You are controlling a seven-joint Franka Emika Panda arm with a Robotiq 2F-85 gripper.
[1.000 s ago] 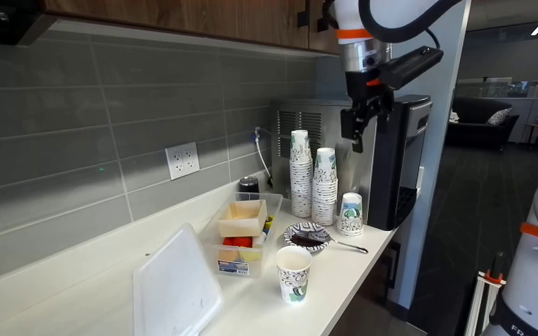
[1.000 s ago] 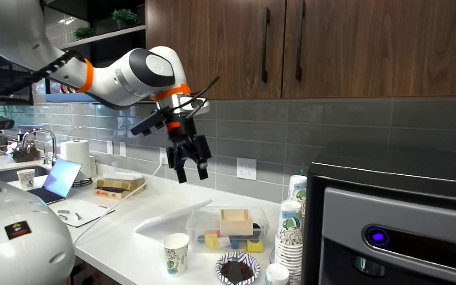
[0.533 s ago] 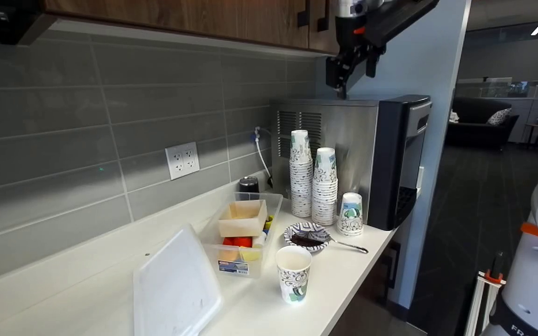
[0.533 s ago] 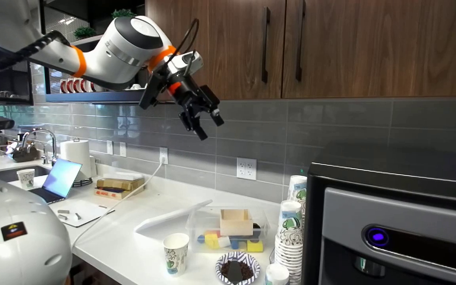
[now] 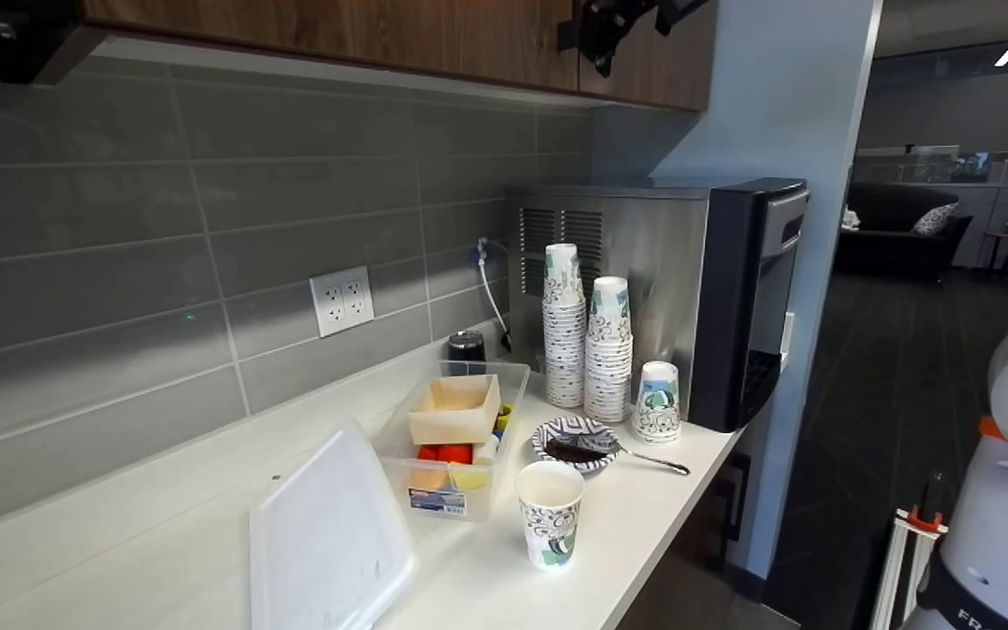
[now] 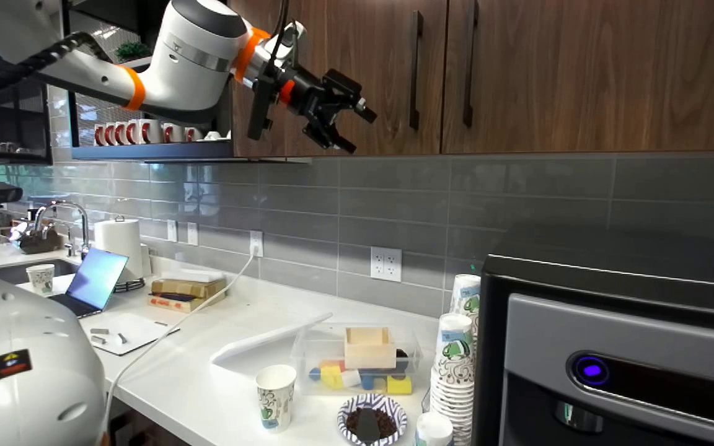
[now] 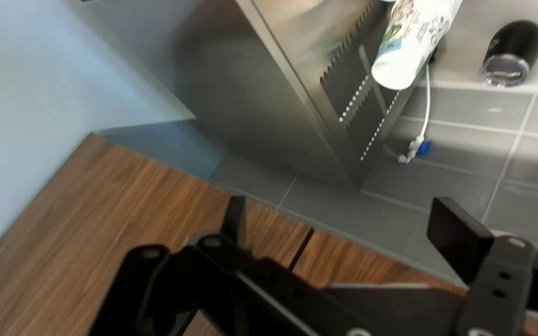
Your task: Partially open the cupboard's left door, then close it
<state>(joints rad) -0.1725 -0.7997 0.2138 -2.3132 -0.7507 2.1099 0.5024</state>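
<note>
The cupboard (image 6: 611, 74) is dark brown wood, and its doors are shut in both exterior views. Its left door (image 6: 382, 74) has a black bar handle (image 6: 416, 68) by its right edge; the door also shows in an exterior view (image 5: 364, 39) and low in the wrist view (image 7: 343, 256). My gripper (image 6: 357, 130) is open and empty, in front of the lower part of the left door, left of its handle and apart from it. In an exterior view the gripper (image 5: 633, 44) partly covers the handles. In the wrist view the gripper (image 7: 338, 207) has its fingers wide apart.
An ice machine (image 5: 618, 210) stands under the right door, beside cup stacks (image 5: 564, 350). On the counter are a clear bin (image 5: 504, 472), a patterned bowl (image 6: 357, 402), a paper cup (image 6: 275, 396) and a white lid (image 5: 329, 534). A shelf with mugs (image 6: 158, 152) adjoins the cupboard.
My gripper has risen from below the cupboard to the level of its doors' lower part. It has tilted from pointing down towards the handles. The doors have not moved.
</note>
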